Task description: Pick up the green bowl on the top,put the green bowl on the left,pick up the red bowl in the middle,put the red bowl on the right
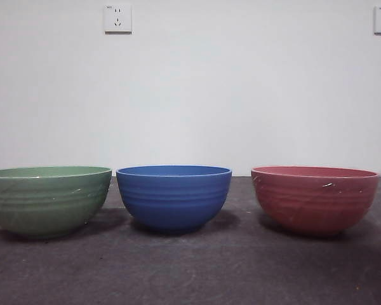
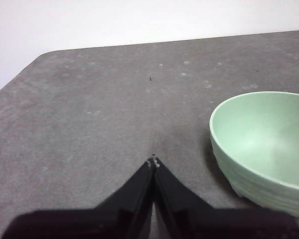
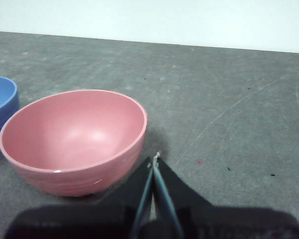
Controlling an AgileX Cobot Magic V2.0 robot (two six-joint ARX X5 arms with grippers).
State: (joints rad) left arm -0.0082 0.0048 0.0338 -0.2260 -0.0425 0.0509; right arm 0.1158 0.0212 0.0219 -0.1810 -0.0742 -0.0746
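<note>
The green bowl (image 1: 46,199) stands upright on the table at the left, and the red bowl (image 1: 314,198) stands upright at the right. Both are empty and sit apart from the blue bowl between them. My left gripper (image 2: 153,162) is shut on nothing and hangs above bare table beside the green bowl (image 2: 261,144). Just beside the red bowl (image 3: 74,138), my right gripper (image 3: 154,158) is also shut and holds nothing. Neither arm shows in the front view.
A blue ribbed bowl (image 1: 174,196) stands in the middle between the other two; its edge shows in the right wrist view (image 3: 1,107). The dark grey table (image 1: 190,273) runs back to a white wall with two sockets (image 1: 117,18). The table's rounded corner (image 2: 37,57) lies beyond the left gripper.
</note>
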